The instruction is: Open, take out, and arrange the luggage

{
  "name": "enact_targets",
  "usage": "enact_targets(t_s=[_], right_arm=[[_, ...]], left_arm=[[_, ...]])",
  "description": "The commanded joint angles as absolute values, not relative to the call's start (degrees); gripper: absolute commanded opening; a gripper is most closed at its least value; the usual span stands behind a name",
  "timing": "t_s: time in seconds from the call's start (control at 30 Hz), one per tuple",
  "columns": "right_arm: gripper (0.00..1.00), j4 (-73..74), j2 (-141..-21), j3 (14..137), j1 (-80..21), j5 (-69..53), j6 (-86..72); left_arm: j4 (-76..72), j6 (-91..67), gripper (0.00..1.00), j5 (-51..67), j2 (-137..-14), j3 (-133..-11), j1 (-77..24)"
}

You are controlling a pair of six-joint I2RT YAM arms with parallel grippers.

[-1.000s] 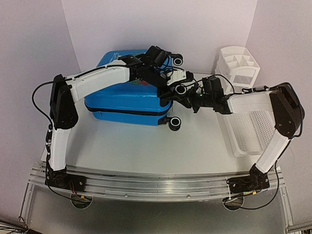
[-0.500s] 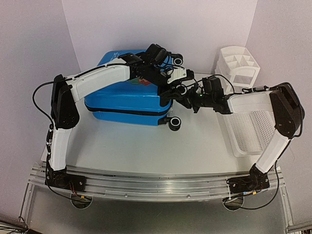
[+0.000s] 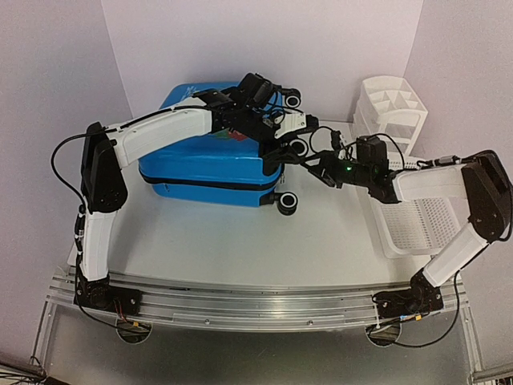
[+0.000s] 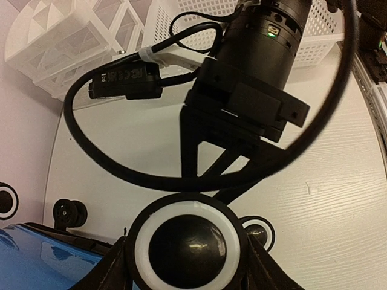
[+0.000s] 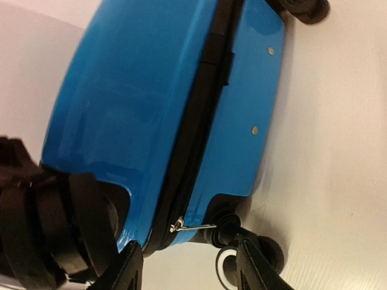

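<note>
The luggage (image 3: 200, 160) is a bright blue hard-shell suitcase lying flat at the back left of the table, with a black zip band (image 5: 205, 109) round its side. My left gripper (image 3: 295, 146) reaches over it and is shut on a black wheel with a white ring (image 4: 186, 241) at the right end, one finger against each side. My right gripper (image 3: 319, 164) stands open just right of that end, holding nothing. In the right wrist view a thin metal zip pull (image 5: 195, 228) sticks out of the band, just above the open gap of the gripper (image 5: 190, 272).
A white slatted basket (image 3: 417, 216) lies at the right edge of the table. A white compartment organiser (image 3: 391, 108) stands behind it. Two more suitcase wheels show, one at the front right corner (image 3: 287, 202) and one at the back (image 3: 292, 99). My right wrist (image 4: 260, 54) is close in front of the left camera.
My right gripper has opened, let go of the zip pull and drawn back to the right. My left gripper has closed in a little on the wheel.
</note>
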State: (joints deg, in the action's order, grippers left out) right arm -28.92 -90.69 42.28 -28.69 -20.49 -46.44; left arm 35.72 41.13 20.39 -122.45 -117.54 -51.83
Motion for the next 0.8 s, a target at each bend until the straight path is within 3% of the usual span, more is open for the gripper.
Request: enact_targets(t_s=[0.0,0.17,0.3,0.77], right_arm=[[0.48,-52.3,-89.67,33.17,-29.05,-25.33,-29.81],[0.46,-63.65,-98.1,33.13,-29.28,-29.42,-25.89],[0.42,-81.03,-108.01,33.07,-30.06,-27.12,-25.58],[0.36,-81.79,-119.37,43.89,-31.99,-34.68,-27.81]], left_arm=[[36.45,43.51,0.0,17.09,-119.18,-116.31,-50.42],[35.83,42.91,0.0,16.96,-118.67,-116.81,-50.45],[35.44,42.21,0.0,16.28,-118.99,-117.47,-50.45],[34.36,41.4,0.0,17.38,-119.31,-117.86,-50.32]])
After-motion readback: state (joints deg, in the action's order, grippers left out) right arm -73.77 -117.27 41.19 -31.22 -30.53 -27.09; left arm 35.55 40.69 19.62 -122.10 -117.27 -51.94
